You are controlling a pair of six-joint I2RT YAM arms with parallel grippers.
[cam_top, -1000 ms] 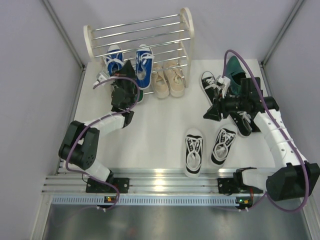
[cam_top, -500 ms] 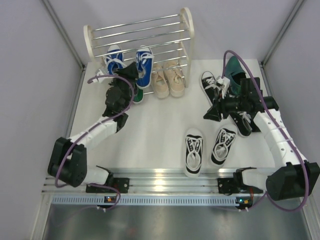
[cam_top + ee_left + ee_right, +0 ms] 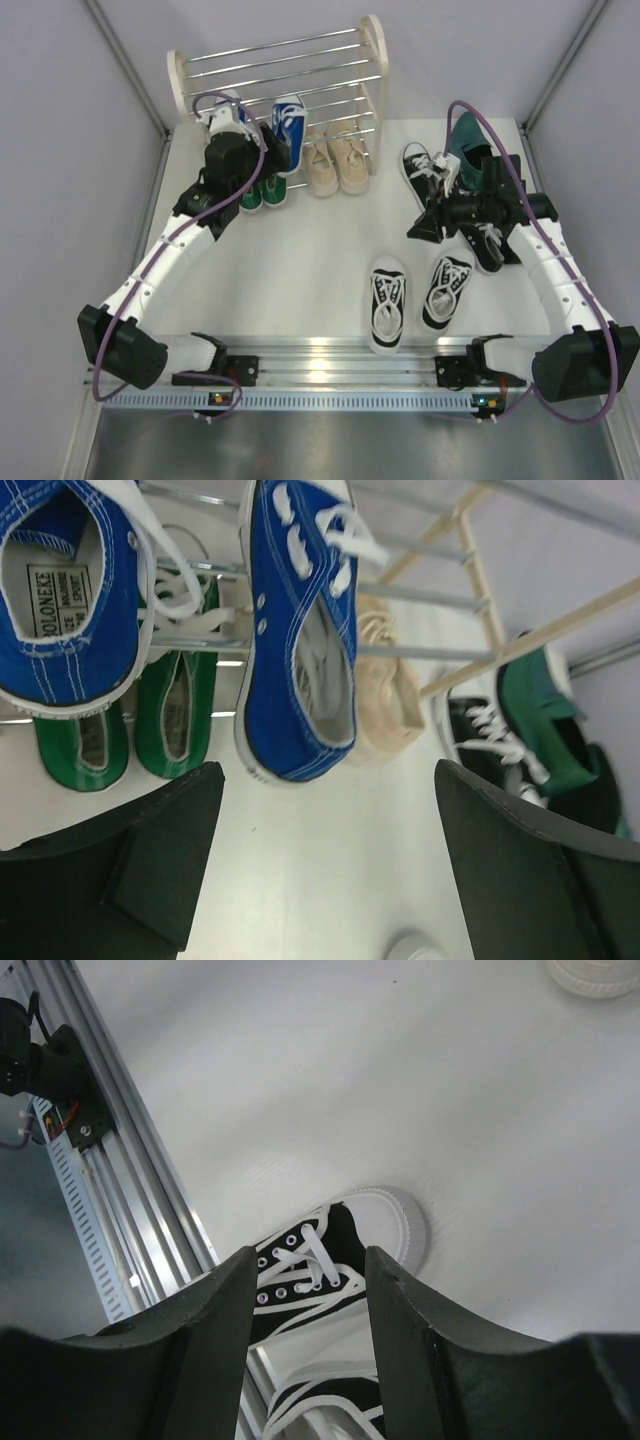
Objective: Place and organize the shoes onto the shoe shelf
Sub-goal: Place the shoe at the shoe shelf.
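Hovering spread wide, left gripper faces blue canvas sneakers on chrome rods | right gripper parted, empty

I work in a robot lab cell: a ribbed aluminium mounting rail edges the bare white desk, boxed in by plain pale-grey wall panels on slim metal posts.

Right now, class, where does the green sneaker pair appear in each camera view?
Top external: green sneakers, upper left, just below the blue sneakers.
Left wrist: green sneakers, left of centre, beneath the blue sneakers.
Right wrist: not in it.
Shared landmark: the blue sneakers.
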